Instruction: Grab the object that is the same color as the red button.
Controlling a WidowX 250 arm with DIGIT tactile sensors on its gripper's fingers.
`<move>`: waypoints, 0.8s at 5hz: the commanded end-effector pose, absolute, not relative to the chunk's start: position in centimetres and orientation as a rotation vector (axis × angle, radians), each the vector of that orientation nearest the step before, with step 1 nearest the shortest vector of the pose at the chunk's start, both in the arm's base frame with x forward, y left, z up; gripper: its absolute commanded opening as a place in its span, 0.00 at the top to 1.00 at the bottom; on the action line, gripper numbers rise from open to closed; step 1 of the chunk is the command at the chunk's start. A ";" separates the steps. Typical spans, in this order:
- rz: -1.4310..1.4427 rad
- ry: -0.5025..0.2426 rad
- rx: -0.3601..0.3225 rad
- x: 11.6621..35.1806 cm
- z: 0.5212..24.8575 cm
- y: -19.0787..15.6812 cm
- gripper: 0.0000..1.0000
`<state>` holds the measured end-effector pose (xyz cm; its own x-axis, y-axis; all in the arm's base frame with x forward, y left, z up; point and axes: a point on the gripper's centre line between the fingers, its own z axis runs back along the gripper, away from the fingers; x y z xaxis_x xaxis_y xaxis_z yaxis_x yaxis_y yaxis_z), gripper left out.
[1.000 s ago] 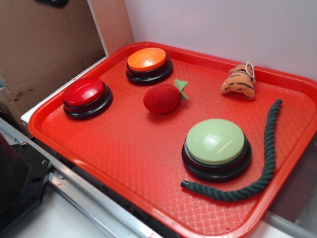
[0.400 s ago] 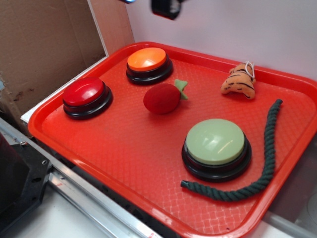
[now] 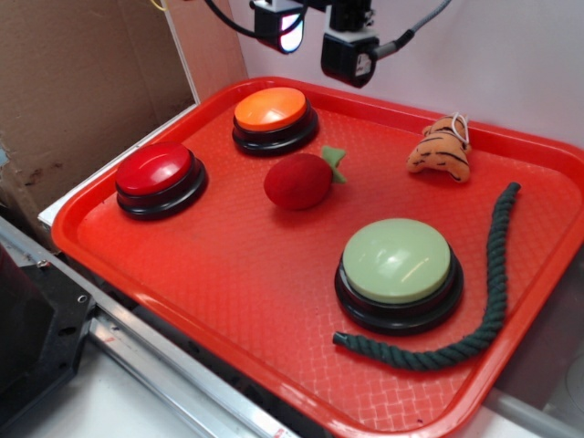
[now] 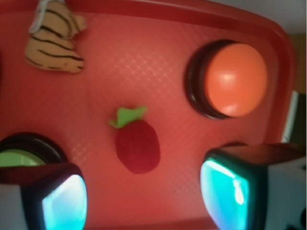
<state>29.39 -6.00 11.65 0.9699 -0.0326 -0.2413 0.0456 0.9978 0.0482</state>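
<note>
Lower now, hand hovers above red plush fruit

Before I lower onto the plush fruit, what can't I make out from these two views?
- Wrist view: red button almost wholly hidden behind the right-hand gripper finger; green button mostly hidden behind a gripper finger.
- Wrist view: whole picture blurred; plush fruit soft-edged.
- Exterior view: gripper cut off by the top edge.

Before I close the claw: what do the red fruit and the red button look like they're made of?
The red fruit looks like soft plush: matte, fuzzy surface, with a flat green felt-like leaf. The red button looks like hard plastic: its glossy dome shows light reflections and it sits on a smooth black base. The fruit would probably give under the claw; the button would not.
</note>
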 end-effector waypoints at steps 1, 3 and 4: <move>-0.086 0.260 0.053 26.9 9.4 -4.8 0.00; -0.120 0.270 0.093 26.9 7.7 -4.6 0.00; -0.159 0.303 0.095 27.1 6.7 -3.9 0.00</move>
